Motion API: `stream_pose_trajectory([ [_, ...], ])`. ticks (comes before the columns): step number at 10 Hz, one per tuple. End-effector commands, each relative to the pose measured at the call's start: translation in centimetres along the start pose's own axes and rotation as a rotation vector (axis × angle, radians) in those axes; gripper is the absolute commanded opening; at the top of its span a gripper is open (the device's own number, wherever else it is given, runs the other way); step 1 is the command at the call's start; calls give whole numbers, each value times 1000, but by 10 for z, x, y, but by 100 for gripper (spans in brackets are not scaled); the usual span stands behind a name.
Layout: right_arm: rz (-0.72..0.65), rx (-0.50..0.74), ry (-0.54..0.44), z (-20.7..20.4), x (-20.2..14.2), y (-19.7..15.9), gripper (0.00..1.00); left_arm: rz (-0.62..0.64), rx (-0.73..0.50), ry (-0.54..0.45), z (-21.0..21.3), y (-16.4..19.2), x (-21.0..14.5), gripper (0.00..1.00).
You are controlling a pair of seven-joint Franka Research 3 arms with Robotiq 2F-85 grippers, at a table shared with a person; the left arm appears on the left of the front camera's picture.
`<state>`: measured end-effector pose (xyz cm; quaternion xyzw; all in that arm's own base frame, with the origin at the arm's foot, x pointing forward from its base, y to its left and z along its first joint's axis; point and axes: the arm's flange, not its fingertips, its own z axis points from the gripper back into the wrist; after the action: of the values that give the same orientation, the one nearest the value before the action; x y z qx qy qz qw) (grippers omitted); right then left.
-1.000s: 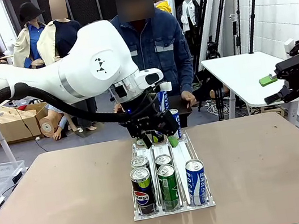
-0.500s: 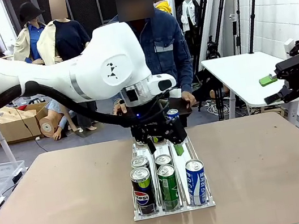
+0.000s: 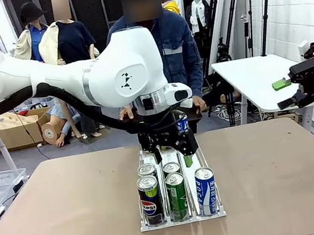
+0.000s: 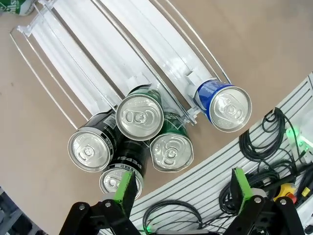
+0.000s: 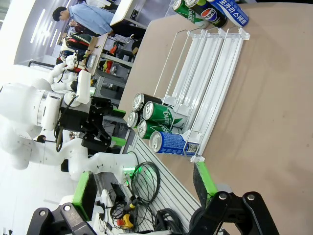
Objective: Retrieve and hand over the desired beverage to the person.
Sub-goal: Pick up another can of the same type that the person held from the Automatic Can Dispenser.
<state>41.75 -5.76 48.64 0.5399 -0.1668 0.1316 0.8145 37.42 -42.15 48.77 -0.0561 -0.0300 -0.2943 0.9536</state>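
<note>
Several beverage cans stand at the near end of a white wire rack (image 3: 195, 158): a black Pepsi can (image 3: 149, 199), a green can (image 3: 176, 195) and a blue can (image 3: 206, 190), with two more behind them. My left gripper (image 3: 172, 153) hangs open just above this group and holds nothing. From its wrist camera I look down on the can tops, the Pepsi can (image 4: 122, 177) beside one green pad (image 4: 125, 189) and the blue can (image 4: 224, 105) farther off. The person (image 3: 171, 42) stands at the far edge. My right gripper (image 3: 289, 92) waits open off the table's right side.
More cans (image 5: 211, 11) lie at the rack's far end, one blue can (image 3: 182, 123) showing behind my left wrist. A white side table (image 3: 253, 80) stands at the right. Bare tabletop (image 3: 62, 199) lies on both sides of the rack.
My left arm has dipped slightly, bringing its open gripper lower over the front cans. The right arm has not moved.
</note>
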Motion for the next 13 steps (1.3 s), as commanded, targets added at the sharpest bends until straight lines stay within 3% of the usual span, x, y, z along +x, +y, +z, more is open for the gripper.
stream_pose_trajectory([
  [1,1,3,-1,0,0,0,100,30,34,4,-3,-10,3,100],
  [5,1,3,-1,0,0,0,100,99,72,-8,-16,-7,3,100],
  [13,1,3,-1,0,0,0,100,123,71,22,-41,2,3,100],
])
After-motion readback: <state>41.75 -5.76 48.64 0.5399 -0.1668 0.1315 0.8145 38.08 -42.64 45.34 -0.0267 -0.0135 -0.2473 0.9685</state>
